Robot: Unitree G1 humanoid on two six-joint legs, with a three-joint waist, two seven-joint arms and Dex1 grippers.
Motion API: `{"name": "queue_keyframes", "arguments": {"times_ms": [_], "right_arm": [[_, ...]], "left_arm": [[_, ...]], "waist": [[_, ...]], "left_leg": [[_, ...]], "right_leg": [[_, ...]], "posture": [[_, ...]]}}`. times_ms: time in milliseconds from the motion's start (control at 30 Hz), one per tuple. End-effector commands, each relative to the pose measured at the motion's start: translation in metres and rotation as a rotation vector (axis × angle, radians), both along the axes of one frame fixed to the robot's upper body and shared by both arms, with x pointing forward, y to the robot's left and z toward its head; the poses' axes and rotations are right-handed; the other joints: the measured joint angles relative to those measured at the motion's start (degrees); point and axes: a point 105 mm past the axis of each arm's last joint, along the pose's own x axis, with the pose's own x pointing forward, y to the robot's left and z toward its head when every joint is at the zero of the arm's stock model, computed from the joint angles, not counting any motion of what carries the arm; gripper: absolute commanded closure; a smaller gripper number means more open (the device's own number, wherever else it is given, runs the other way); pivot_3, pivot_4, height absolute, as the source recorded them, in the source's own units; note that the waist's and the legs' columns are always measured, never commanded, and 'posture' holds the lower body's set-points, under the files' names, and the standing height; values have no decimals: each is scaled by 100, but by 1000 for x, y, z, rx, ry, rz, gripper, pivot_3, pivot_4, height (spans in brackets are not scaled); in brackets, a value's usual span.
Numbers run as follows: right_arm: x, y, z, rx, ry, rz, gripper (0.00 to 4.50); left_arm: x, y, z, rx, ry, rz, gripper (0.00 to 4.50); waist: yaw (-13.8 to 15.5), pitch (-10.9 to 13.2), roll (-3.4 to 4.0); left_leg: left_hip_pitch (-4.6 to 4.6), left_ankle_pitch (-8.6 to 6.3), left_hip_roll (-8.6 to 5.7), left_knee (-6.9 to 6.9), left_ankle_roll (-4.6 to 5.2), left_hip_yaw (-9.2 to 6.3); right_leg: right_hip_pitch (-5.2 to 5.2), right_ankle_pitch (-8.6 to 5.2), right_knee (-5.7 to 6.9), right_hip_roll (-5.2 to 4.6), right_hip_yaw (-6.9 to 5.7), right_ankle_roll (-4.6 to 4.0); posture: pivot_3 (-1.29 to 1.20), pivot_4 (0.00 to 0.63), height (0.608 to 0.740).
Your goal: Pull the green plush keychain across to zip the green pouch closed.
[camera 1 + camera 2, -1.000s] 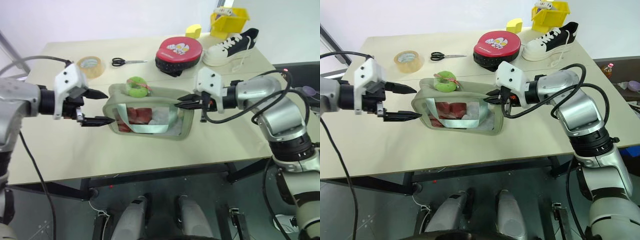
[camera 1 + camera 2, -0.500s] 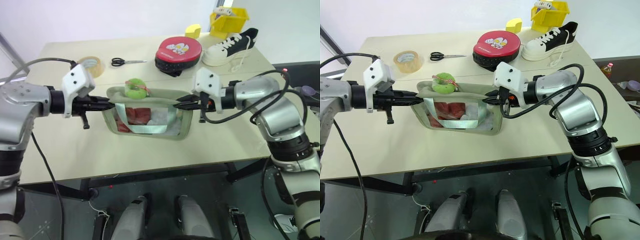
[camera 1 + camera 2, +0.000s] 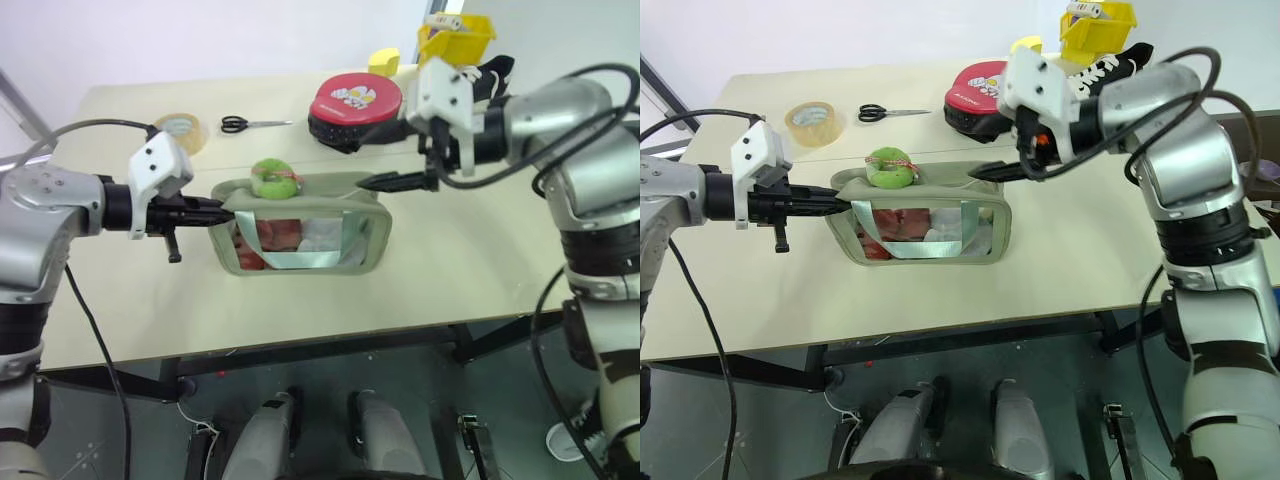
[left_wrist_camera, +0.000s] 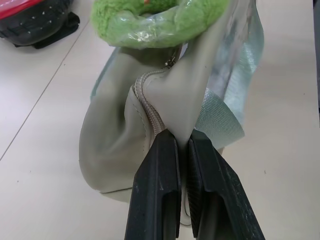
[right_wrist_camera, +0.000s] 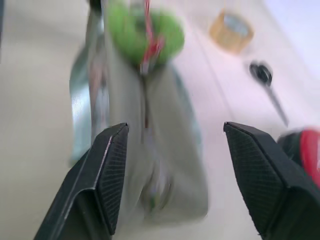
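Observation:
The green pouch (image 3: 366,243) stands on the table (image 3: 130,300) in front of me, its clear window showing red and pale contents. On its top, near the left end, rests the green plush keychain (image 3: 274,178), fuzzy and round with a red cord. My left gripper (image 3: 222,208) is shut on the pouch's left end, and its fingers (image 4: 160,185) pinch the fabric beside the zipper (image 4: 150,110). Above the pouch's right end hovers my right gripper (image 3: 385,158), open and holding nothing. The right wrist view looks along the pouch to the keychain (image 5: 145,37).
Behind the pouch lie a round red-black case (image 3: 355,103), scissors (image 3: 250,124) and a tape roll (image 3: 180,130). A black-and-white shoe (image 3: 497,72), a yellow bin (image 3: 455,40) and a yellow block (image 3: 385,62) stand at the far right.
My left gripper has closed on the pouch's left end. My right gripper has let go of the right end, opened and risen above it.

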Motion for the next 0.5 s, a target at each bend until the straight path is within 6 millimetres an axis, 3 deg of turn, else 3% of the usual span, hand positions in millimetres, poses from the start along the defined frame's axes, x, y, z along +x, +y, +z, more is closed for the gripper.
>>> {"name": "queue_keyframes", "arguments": {"times_ms": [33, 133, 200, 367, 500], "right_arm": [[-3, 29, 17, 110, -6, 38, 1353], [-4, 59, 12, 154, 25, 79, 1353], [-8, 68, 7, 153, 47, 113, 1353], [-18, 74, -4, 131, 102, 161, 1353], [-14, 73, -15, 96, 117, 139, 1353]], "left_arm": [[-5, -5, 3, -3, -13, -27, 4500], [-4, -7, 3, 0, -14, -25, 4500], [-4, -7, 3, 0, -15, -25, 4500], [-5, -6, 2, 6, -13, -21, 4500], [-5, -4, 2, 9, -13, -15, 4500]], "waist": [[14, 0, 1], [72, 0, 0], [76, 0, 0], [60, 0, 0], [35, -1, 0]], "left_leg": [[0, 0, 0, -2, 0, 0], [-7, 1, -3, -1, -1, -5], [-7, 1, -6, 0, -1, -4], [-5, 1, -6, 0, -2, -3], [-3, 1, -5, -1, -2, -3]], "right_leg": [[-3, 0, 2, 1, 1, 0], [-8, 4, 2, 2, -3, 6], [-7, 11, 1, 2, -2, 18], [-7, 12, 3, 5, -5, 18], [-8, 12, 5, 6, -4, 18]], "posture": [[0, 150, 740], [0, 150, 740], [0, 150, 740], [0, 150, 740], [0, 150, 740]]}}
